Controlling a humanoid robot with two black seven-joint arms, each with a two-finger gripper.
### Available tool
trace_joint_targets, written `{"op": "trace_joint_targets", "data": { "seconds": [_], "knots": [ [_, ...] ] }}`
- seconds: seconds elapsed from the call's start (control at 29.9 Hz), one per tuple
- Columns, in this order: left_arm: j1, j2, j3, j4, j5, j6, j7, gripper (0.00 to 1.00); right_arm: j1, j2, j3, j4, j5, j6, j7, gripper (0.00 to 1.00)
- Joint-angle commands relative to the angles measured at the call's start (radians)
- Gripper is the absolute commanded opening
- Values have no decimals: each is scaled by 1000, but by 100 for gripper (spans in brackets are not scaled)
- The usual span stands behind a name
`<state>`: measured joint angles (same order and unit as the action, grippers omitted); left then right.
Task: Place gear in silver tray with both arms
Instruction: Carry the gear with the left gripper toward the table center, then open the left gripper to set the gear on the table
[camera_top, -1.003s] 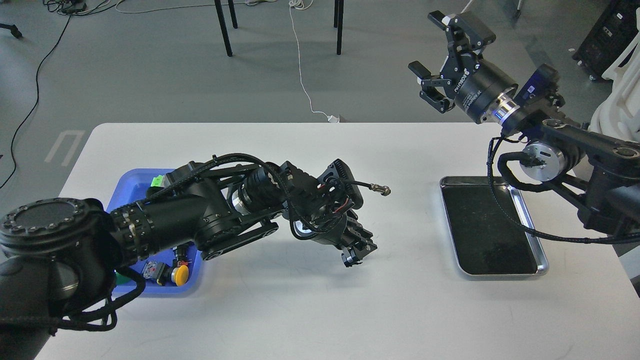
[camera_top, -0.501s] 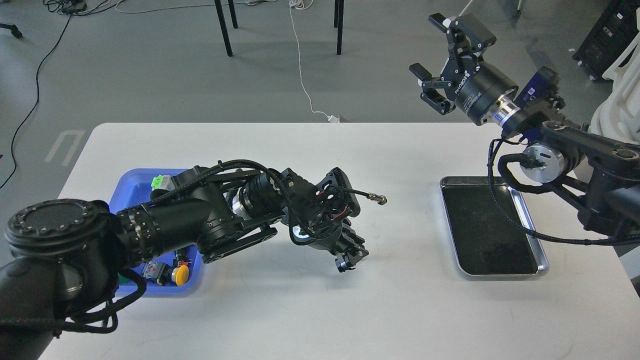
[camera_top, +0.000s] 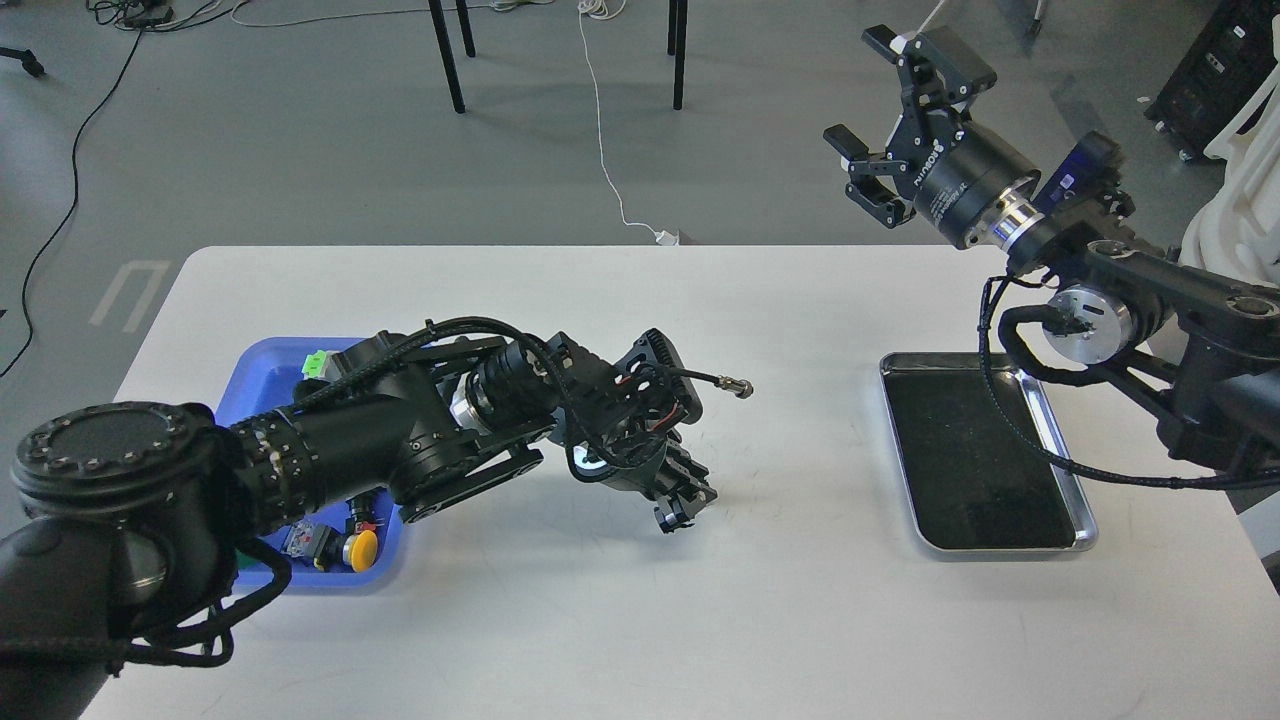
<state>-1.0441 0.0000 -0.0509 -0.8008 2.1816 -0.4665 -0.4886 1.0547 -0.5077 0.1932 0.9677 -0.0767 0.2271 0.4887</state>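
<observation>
My left gripper (camera_top: 676, 506) hangs low over the middle of the white table, pointing down. Its fingers look closed on a small dark round gear (camera_top: 667, 518), which is held just above the tabletop. The silver tray (camera_top: 1000, 549), with a shiny rim and a black floor, lies at the right of the table and holds nothing. It is well to the right of the left gripper. My right gripper (camera_top: 862, 95) is raised high beyond the table's far edge, above and behind the tray, with its fingers spread wide and nothing between them.
A blue plastic tray (camera_top: 258, 372) sits at the left under my left arm, holding small parts, among them a yellow button (camera_top: 361, 548) and a green piece (camera_top: 317, 359). A cable plug (camera_top: 739, 387) sticks out from the left wrist. Chair legs and cords lie on the floor beyond the table.
My left gripper has moved a little to the left with the gear still at its tip. The right gripper has hardly moved and stays open.
</observation>
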Motion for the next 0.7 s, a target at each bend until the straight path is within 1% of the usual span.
{"op": "trace_joint_targets", "data": {
  "seconds": [0.0, 0.07, 0.1, 0.17, 0.2, 0.23, 0.3, 0.43, 0.53, 0.67],
  "knots": [
    [1, 0, 0, 2, 0, 2, 0, 21, -1, 0, 0, -6, 0, 0, 0, 99],
    [1, 0, 0, 2, 0, 2, 0, 33, 1, 0, 0, -6, 0, 0, 0, 99],
    [1, 0, 0, 2, 0, 2, 0, 37, 1, 0, 0, -6, 0, 0, 0, 99],
    [1, 0, 0, 0, 0, 0, 0, 48, -1, 0, 0, -6, 0, 1, 0, 99],
    [1, 0, -1, 0, 0, 0, 0, 52, -1, 0, 0, -6, 0, 2, 0, 99],
    [-1, 0, -1, -1, 0, 0, 0, 66, -2, 0, 0, -6, 0, 3, 0, 99],
    [-4, 0, -3, -9, 0, 0, 0, 79, -2, 0, 0, -6, 0, 3, 0, 99],
    [-16, 0, -7, -18, 0, -1, 0, 87, -1, -2, 0, -6, 0, 8, 0, 99],
    [-37, 3, -10, -70, -38, -1, 0, 92, -2, -15, 0, -3, 2, 11, 0, 99],
    [-37, 151, -30, -133, -192, 21, 0, 93, -28, -58, 2, 8, 2, 15, 0, 99]
  ]
}}
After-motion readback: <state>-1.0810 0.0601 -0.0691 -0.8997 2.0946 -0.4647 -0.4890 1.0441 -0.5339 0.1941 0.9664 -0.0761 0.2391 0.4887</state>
